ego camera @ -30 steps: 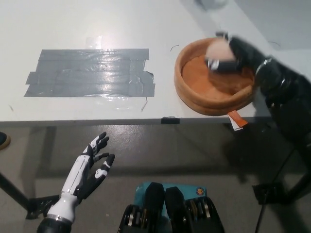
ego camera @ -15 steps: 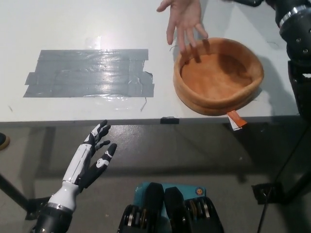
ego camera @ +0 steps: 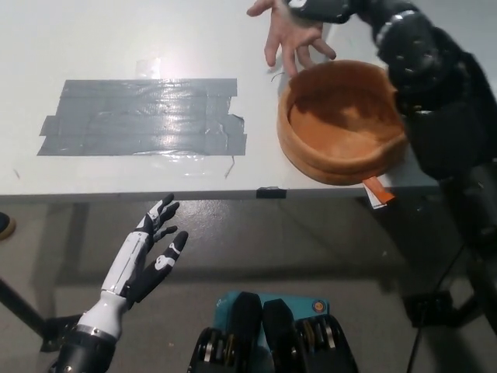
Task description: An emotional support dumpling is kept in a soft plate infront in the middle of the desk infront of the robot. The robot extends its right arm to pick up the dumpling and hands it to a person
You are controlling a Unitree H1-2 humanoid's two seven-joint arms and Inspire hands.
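Handover step – black right hand [ego camera: 322,9] over person's open palm [ego camera: 293,35], its fingers can't be made out; dumpling not visible, soft plate [ego camera: 342,120] empty. Next: let go into palm, prob. White left hand [ego camera: 147,256] idle w/ fingers spread

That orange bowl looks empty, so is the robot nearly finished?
The soft plate holds nothing, so the pickup looks done. The black right hand reaches over a person's open hand at the top edge; the dumpling itself is not visible, so the handover can't be confirmed. The white left hand rests open in front of the desk edge.
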